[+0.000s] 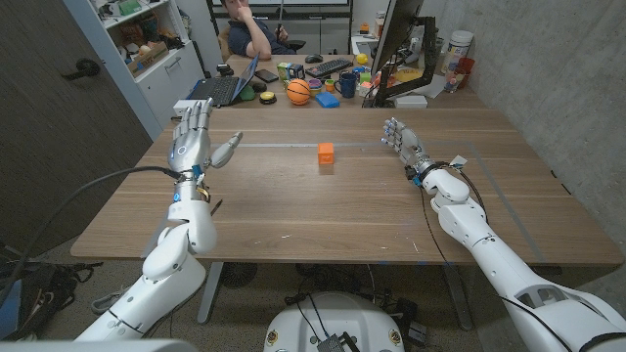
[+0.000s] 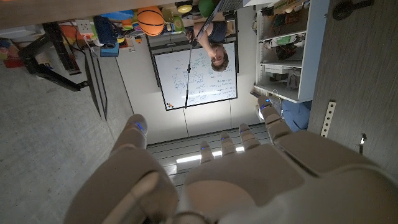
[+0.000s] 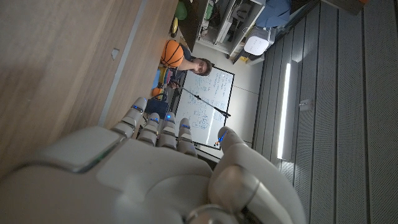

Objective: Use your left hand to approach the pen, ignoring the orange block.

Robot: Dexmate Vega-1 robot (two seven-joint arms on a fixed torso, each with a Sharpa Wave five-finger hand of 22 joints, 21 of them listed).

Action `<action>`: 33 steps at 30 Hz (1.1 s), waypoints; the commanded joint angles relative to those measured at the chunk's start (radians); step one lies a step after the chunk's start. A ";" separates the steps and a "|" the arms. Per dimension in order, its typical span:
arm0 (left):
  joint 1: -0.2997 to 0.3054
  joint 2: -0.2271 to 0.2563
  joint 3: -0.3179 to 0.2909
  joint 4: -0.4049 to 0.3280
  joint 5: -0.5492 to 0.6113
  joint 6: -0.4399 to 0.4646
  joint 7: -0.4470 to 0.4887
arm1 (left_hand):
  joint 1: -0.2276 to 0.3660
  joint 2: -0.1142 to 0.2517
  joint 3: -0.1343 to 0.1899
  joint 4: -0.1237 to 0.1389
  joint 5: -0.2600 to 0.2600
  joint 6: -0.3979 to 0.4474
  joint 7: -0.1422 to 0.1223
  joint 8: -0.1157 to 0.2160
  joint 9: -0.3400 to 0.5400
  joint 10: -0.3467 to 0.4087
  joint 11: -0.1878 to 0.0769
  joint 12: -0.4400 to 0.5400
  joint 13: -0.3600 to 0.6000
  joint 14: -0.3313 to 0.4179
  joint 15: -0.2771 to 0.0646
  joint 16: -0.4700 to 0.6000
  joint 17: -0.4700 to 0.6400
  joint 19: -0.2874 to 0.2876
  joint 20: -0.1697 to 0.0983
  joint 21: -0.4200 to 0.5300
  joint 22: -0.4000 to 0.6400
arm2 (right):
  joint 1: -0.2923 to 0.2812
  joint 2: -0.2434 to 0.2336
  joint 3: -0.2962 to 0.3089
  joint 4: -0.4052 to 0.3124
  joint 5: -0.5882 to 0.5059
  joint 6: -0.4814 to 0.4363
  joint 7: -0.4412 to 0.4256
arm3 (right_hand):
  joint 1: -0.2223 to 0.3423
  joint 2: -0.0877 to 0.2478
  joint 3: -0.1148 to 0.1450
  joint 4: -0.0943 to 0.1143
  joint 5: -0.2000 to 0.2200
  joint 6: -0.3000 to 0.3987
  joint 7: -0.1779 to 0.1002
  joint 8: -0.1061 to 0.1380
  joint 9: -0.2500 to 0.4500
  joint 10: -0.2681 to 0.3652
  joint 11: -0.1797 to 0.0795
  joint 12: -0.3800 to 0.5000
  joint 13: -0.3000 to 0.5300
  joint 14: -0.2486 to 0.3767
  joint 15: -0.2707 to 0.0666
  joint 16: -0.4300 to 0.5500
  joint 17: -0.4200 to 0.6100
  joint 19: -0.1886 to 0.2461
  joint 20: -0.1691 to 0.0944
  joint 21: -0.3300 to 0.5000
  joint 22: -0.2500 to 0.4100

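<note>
Table (image 1: 323, 220): wooden, running from the near edge between the 2 arms to the clutter at the back.
Left arm: comes in from the near left corner, its forearm reaching forward over the table's left part.
Pen (image 1: 213, 204): a thin dark sliver on the wood just beside the left wrist, on the side toward the table's middle. It is too small to be sure it is the pen.
Left hand (image 1: 196, 137): raised above the table, fingers straight and pointing to the far side, tilted slightly up, thumb held out toward the middle, nothing in it. In the left wrist view (image 2: 217, 180) the fingers are spread and empty.
Right hand (image 1: 401, 140): raised above the table on the right, fingers extended toward the far side, holding nothing. The right wrist view (image 3: 149, 168) shows its fingers side by side with the thumb apart and the wood alongside.
Orange block (image 1: 325, 152): 1 small cube on the table's middle, between the 2 hands and well apart from both.
Far edge: an open laptop (image 1: 220, 88), a basketball (image 1: 298, 92), a blue mug (image 1: 347, 83), a keyboard (image 1: 328, 67) and a monitor (image 1: 396, 39).
Behind: a person (image 1: 249, 29) seated past the laptop.
</note>
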 commanded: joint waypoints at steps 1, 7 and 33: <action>0.000 0.037 0.024 -0.050 -0.021 0.137 -0.127 | 0.016 -0.016 -0.018 0.006 0.016 -0.069 -0.004 -0.004 0.003 -0.047 0.039 0.002 0.009 -0.008 0.025 0.005 0.005 0.013 0.003 -0.016 0.004 | -0.006 -0.005 -0.001 -0.008 0.000 0.004 0.004 | -0.002 -0.012 -0.004 -0.001 0.004 -0.002 0.003 0.002 0.003 0.004 -0.004 0.005 0.004 -0.003 0.005 0.007 0.003 0.000 0.003 -0.003 0.003; -0.005 0.068 0.039 -0.070 -0.043 0.182 -0.180 | 0.020 -0.022 -0.028 0.009 0.021 -0.099 -0.004 -0.001 0.005 -0.061 0.079 0.006 0.012 0.001 0.031 0.011 0.005 0.022 0.002 -0.020 0.005 | -0.010 -0.005 -0.002 -0.014 0.001 0.003 0.000 | -0.005 -0.013 -0.006 0.001 0.005 -0.003 0.007 0.001 0.003 0.004 -0.005 0.005 0.004 -0.003 0.005 0.007 0.003 0.001 0.003 -0.004 0.003; -0.032 0.133 0.095 -0.111 -0.131 0.369 -0.222 | 0.028 -0.034 -0.069 0.017 0.036 -0.155 -0.004 0.020 0.010 -0.009 0.115 0.040 0.014 0.072 0.031 0.028 0.008 0.091 0.002 -0.023 0.006 | -0.014 -0.010 -0.009 -0.036 -0.006 -0.014 -0.015 | -0.017 -0.018 -0.016 0.008 0.005 -0.008 0.010 0.001 0.003 0.001 -0.004 0.005 0.004 -0.005 0.008 0.008 0.004 0.001 0.004 -0.010 0.004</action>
